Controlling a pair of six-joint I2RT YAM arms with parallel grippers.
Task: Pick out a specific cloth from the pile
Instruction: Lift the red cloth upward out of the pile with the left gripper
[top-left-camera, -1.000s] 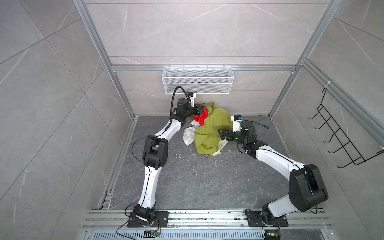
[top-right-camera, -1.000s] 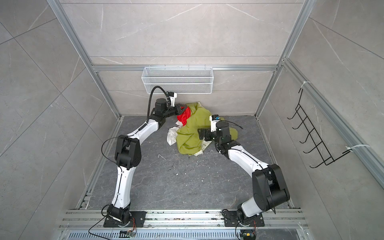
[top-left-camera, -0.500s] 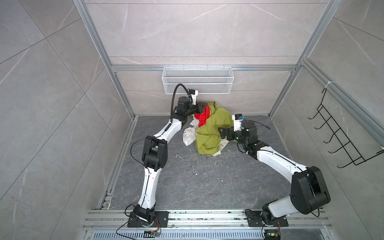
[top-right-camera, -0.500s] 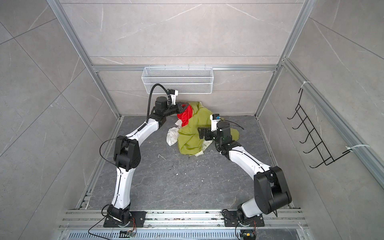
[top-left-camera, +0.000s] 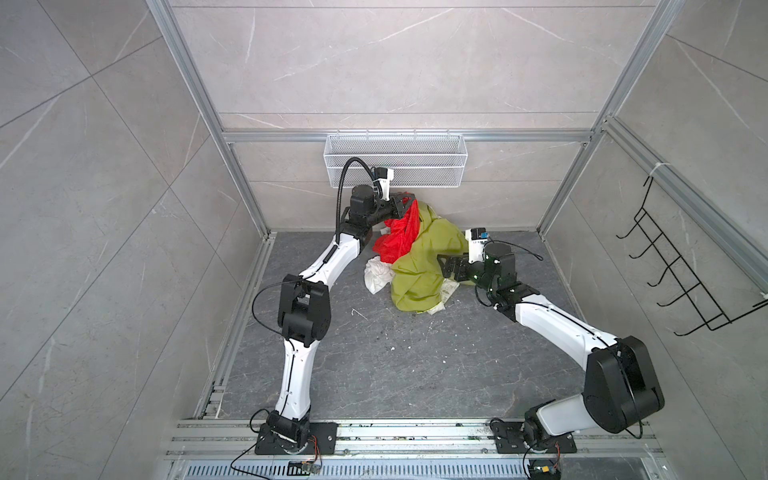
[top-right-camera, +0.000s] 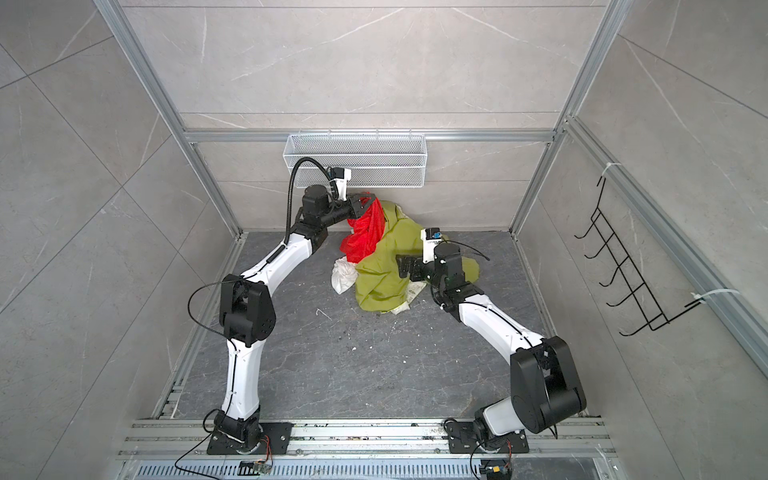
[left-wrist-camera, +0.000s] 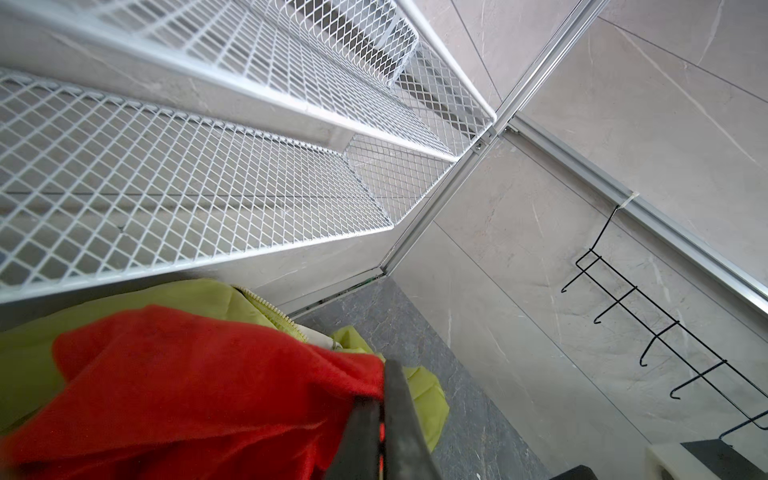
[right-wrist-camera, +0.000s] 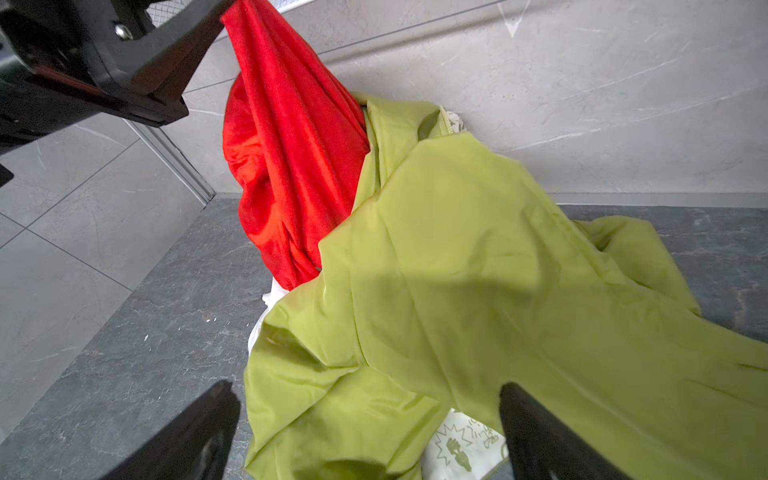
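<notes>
A: Left gripper (top-left-camera: 408, 204): jaws closed on the top corner of the cloth (top-left-camera: 398, 237), held up just under the wire basket (top-left-camera: 395, 162).

B: Long axis?

A: The cloth hangs lengthwise from the pinch, down toward the pile (top-right-camera: 382, 286). Its lower end appears tucked under the edge of the olive-green cloth (right-wrist-camera: 478, 270), beside the white cloth (top-left-camera: 377, 275).

B: Right gripper (right-wrist-camera: 365, 432)?

A: Spread wide, empty, just above the green folds. The left arm has the hold. Judgement: pull up and away from the pile to free the tail.
</notes>
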